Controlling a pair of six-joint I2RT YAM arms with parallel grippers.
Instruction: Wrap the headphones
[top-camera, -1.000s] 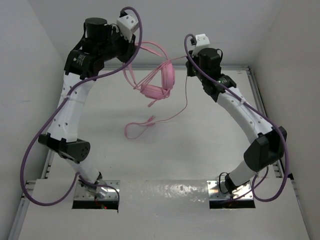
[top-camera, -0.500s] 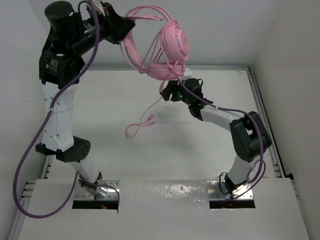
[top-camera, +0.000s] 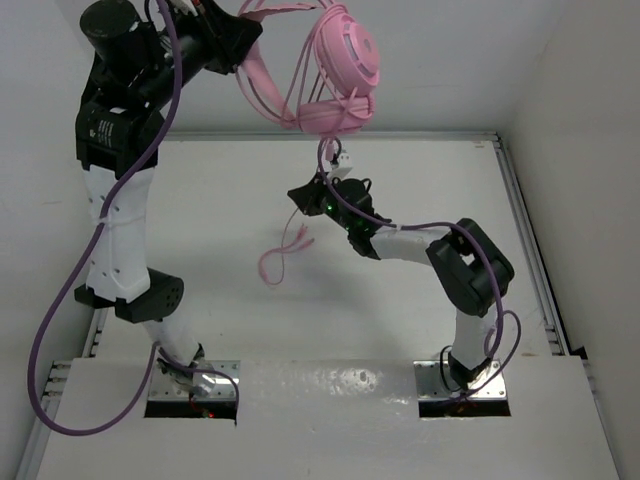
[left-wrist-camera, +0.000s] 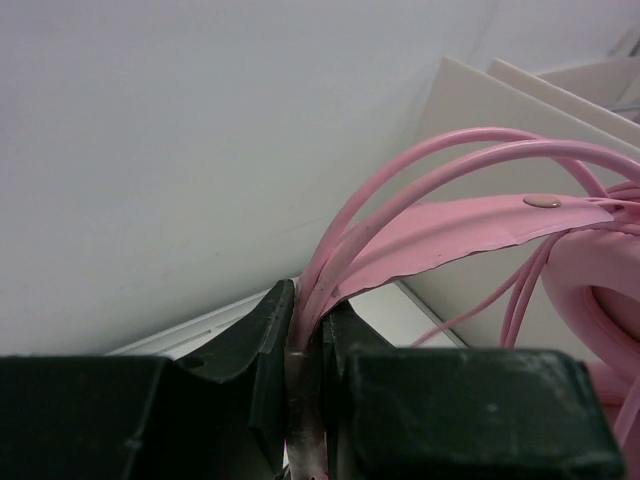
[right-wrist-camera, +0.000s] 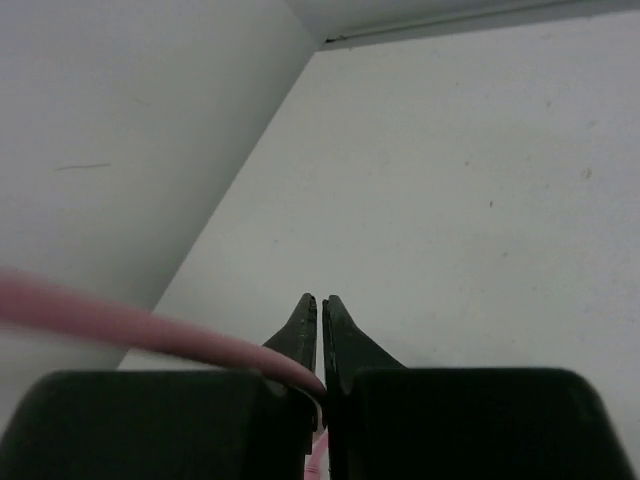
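Note:
The pink headphones (top-camera: 348, 55) hang high at the back, with cord loops wound round the earcups. My left gripper (top-camera: 236, 34) is shut on the thin headband; in the left wrist view (left-wrist-camera: 308, 300) the headband (left-wrist-camera: 450, 225) runs out from between the closed jaws. The long pink cord (top-camera: 325, 152) drops from the headphones to my right gripper (top-camera: 298, 196), which is low over the table and shut on it. In the right wrist view the cord (right-wrist-camera: 120, 322) enters from the left into the closed gripper (right-wrist-camera: 320, 300). The cord's loose end (top-camera: 279, 260) lies on the table.
The white table (top-camera: 200, 220) is boxed in by white walls at the back and on both sides (top-camera: 40, 180). Purple arm cables (top-camera: 60, 300) loop beside the left arm. Metal base plates (top-camera: 195, 385) sit at the near edge.
My left gripper has lifted the headphones slightly higher. My right gripper has moved down and to the left along the cord, and the loose end on the table has shifted a little.

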